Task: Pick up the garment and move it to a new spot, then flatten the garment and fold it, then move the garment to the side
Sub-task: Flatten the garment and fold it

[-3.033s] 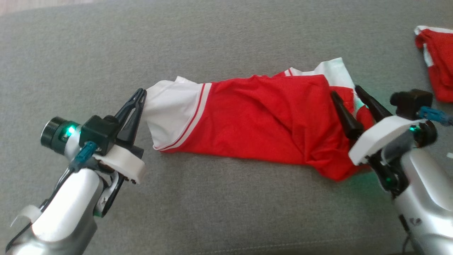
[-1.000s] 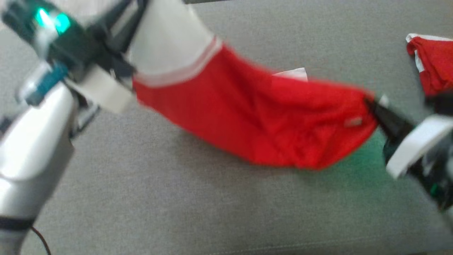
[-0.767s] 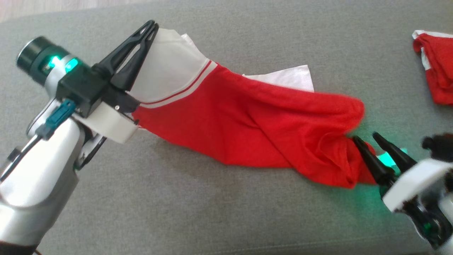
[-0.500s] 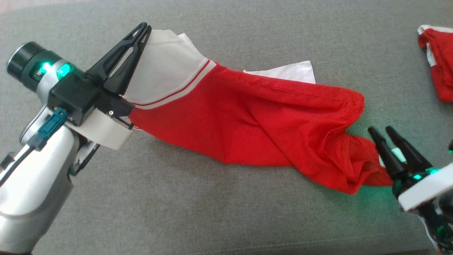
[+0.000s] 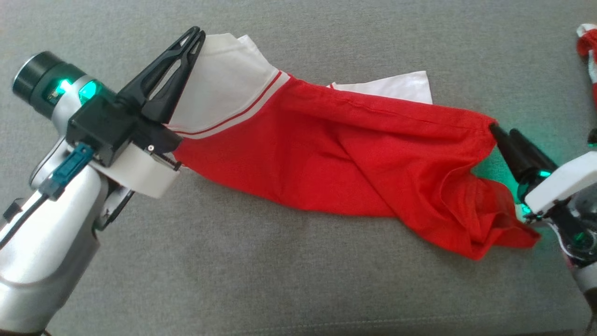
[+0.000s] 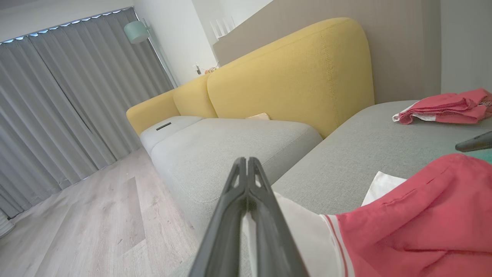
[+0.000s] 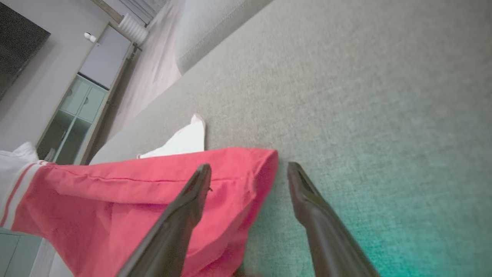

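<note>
Garment, red with white trim: stretched over the grey sofa seat between both grippers; left gripper pressed together on the white end; right gripper spread, red corner lying between its fingers, not pinched; flattening judged under way, with creases bunched just beside the right gripper; folding and moving aside not yet done.

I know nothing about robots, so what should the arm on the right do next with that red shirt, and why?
Probably close the right gripper on the red corner of the shirt. Its fingers stand apart with that corner seemingly between them, while the left gripper is shut on the white sleeve. With both ends held, the bunched shirt could be pulled flat on the sofa.
</note>
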Robot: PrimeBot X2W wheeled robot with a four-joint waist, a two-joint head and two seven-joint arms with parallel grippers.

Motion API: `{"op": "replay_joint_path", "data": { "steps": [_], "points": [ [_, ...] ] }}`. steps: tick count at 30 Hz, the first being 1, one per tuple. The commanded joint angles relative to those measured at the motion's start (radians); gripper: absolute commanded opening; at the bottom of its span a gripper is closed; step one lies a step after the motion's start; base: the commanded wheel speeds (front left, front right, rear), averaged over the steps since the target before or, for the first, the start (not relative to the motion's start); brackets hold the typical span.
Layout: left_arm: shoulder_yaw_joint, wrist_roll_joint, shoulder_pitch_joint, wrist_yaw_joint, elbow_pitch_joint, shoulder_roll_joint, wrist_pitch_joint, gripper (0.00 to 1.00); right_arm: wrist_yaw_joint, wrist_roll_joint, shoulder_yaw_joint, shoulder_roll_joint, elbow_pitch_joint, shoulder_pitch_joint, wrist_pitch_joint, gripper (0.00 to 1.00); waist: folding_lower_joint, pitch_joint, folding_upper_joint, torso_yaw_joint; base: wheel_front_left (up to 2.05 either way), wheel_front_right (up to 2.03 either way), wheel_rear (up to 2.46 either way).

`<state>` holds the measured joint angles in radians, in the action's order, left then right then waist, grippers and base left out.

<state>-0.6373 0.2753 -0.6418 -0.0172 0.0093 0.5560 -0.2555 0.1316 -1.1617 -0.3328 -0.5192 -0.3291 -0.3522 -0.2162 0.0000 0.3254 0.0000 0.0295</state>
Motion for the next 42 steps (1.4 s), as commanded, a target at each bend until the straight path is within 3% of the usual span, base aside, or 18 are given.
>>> {"op": "replay_joint_path", "data": {
  "steps": [1, 3, 4, 5, 6, 10, 11, 18, 23, 27, 32, 33, 37, 42],
  "points": [
    [0.044, -0.007, -0.061, 0.006, -0.021, 0.032, 0.003, 0.00, -0.001, -0.004, -0.015, -0.015, 0.006, -0.011, -0.003, 0.99, 0.0000, 0.003, 0.0000, 0.005, 0.00, 0.00, 0.00],
    [0.043, -0.008, -0.065, 0.007, -0.020, 0.031, 0.003, 0.00, -0.001, -0.008, -0.027, -0.012, -0.003, -0.020, -0.003, 0.79, 0.0000, 0.008, 0.0000, 0.006, 0.00, 0.00, 0.00],
    [0.042, -0.009, -0.066, 0.008, -0.020, 0.032, 0.003, 0.00, -0.001, -0.012, -0.030, -0.011, -0.005, -0.023, 0.000, 0.60, 0.0000, 0.010, 0.0000, 0.006, 0.00, 0.00, 0.00],
    [0.042, -0.010, -0.068, 0.008, -0.019, 0.032, 0.002, 0.00, -0.001, -0.015, -0.033, -0.012, -0.005, -0.026, 0.004, 0.47, 0.0000, 0.012, 0.0000, 0.006, 0.00, 0.00, 0.00],
    [0.042, -0.010, -0.069, 0.009, -0.018, 0.033, 0.002, 0.00, -0.001, -0.017, -0.036, -0.013, -0.005, -0.027, 0.008, 0.44, 0.0000, 0.013, 0.0000, 0.006, 0.00, 0.00, 0.00],
    [0.040, -0.012, -0.073, 0.010, -0.012, 0.032, 0.001, 0.00, -0.001, -0.027, -0.047, -0.017, -0.014, -0.036, 0.023, 0.05, 0.0000, 0.015, 0.0000, 0.004, 0.00, 0.00, 0.00],
    [0.039, -0.012, -0.074, 0.010, -0.011, 0.032, 0.001, 0.00, -0.001, -0.031, -0.049, -0.018, -0.014, -0.039, 0.028, 0.00, 0.0000, 0.016, 0.0000, 0.004, 0.00, 0.00, 0.00],
    [0.042, -0.012, -0.083, 0.011, 0.001, 0.037, -0.001, 0.00, -0.001, -0.037, -0.067, -0.048, 0.024, -0.066, 0.080, 0.00, 0.0000, 0.015, 0.0000, 0.004, 0.00, 0.00, 0.00],
    [0.068, -0.009, -0.122, 0.004, -0.001, 0.055, -0.003, 0.00, -0.001, -0.024, -0.035, -0.118, 0.113, -0.124, 0.172, 0.00, 0.0000, 0.009, 0.0000, -0.003, 0.00, 0.00, 0.00],
    [0.101, 0.006, -0.220, -0.030, -0.006, 0.072, 0.002, 0.00, -0.001, 0.016, 0.020, -0.179, 0.160, -0.233, 0.216, 0.00, 0.0000, 0.015, 0.0000, -0.016, 0.00, 0.00, 0.00],
    [0.115, 0.024, -0.447, -0.085, 0.061, 0.074, 0.034, 0.00, -0.001, 0.120, 0.049, -0.186, 0.123, -0.466, 0.154, 0.00, 0.0000, 0.061, 0.0000, -0.040, 0.00, 0.00, 0.00],
    [0.096, 0.007, -0.566, -0.099, 0.117, 0.073, 0.042, 0.00, -0.001, 0.173, 0.033, -0.167, 0.080, -0.590, 0.107, 0.00, 0.0000, 0.093, 0.0000, -0.053, 0.00, 0.00, 0.00],
    [0.070, -0.021, -0.817, -0.109, 0.270, 0.037, 0.033, 0.00, -0.001, 0.290, 0.000, -0.117, -0.040, -0.844, 0.074, 0.00, 0.0000, 0.167, 0.0000, -0.077, 0.00, 0.00, 0.00],
    [0.053, -0.116, -1.080, -0.096, 0.426, -0.032, 0.000, 0.00, -0.001, 0.399, -0.043, -0.065, -0.177, -1.076, 0.140, 0.00, 0.0000, 0.233, 0.0000, -0.096, 0.00, 0.00, 0.00]
  ]
}}
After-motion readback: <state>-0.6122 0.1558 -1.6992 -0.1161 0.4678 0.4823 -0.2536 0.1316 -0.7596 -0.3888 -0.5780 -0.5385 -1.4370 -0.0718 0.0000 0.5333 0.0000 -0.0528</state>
